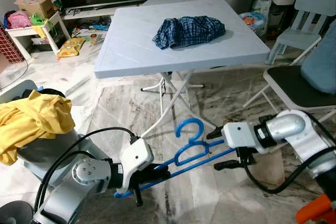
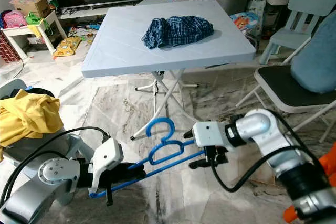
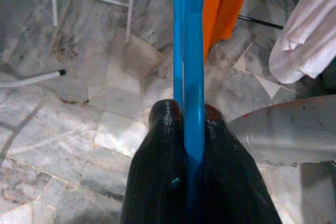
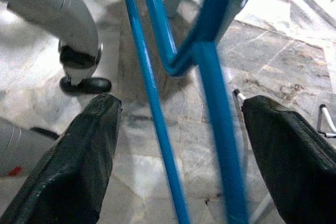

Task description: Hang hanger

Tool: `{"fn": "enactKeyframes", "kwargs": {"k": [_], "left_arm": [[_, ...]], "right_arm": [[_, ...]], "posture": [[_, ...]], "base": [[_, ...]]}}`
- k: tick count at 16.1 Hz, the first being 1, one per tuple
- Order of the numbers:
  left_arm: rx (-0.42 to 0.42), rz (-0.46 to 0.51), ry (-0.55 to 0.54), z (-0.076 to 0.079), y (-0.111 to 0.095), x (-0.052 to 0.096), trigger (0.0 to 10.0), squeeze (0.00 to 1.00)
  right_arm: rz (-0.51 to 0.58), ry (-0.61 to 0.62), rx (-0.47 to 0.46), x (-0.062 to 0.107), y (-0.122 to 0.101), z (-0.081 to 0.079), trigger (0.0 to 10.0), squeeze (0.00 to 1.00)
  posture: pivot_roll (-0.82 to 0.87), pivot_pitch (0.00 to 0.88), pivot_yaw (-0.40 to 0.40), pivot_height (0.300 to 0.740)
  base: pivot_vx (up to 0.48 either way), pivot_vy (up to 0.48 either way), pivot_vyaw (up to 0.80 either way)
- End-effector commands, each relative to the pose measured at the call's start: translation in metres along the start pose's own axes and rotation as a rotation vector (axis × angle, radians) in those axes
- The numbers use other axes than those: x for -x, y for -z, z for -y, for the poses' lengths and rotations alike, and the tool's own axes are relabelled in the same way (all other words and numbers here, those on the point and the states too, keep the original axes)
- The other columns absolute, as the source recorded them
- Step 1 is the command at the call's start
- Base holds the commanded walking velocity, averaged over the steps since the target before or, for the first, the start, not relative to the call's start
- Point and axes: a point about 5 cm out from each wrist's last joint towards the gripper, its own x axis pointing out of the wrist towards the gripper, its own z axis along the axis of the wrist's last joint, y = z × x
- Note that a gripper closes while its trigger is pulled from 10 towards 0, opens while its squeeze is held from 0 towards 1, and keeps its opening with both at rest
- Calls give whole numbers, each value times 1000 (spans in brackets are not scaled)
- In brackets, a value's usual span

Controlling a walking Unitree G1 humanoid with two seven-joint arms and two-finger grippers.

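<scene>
L hand (image 1: 152, 176) clenched on blue hanger (image 1: 190, 145); R hand (image 1: 220, 149) released, fingers astride it, prob. not touching.

Left gripper (image 1: 157, 174) jaws clamped; right gripper (image 1: 217, 149) jaws apart.

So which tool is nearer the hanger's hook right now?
Right. The right tool is open around the blue hanger just beside its hook; the left tool is shut on the bar's far end.
</scene>
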Motion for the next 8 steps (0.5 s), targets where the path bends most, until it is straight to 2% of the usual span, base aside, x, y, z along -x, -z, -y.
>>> {"fn": "enactKeyframes", "kwargs": {"k": [1,5,8], "left_arm": [[-19,-18,4,0,2,2,10000,0],[-27,-22,5,1,4,0,10000,0],[-38,-33,4,1,6,0,10000,0]], "right_arm": [[-30,-31,46,7,-4,5,0,0],[-107,-47,90,11,0,7,0,0],[-151,-112,99,9,5,0,0,0]], "posture": [[-142,6,92,740],[-141,4,88,740],[-139,1,88,740]], "base": [[0,0,0],[0,0,0],[0,0,0]]}}
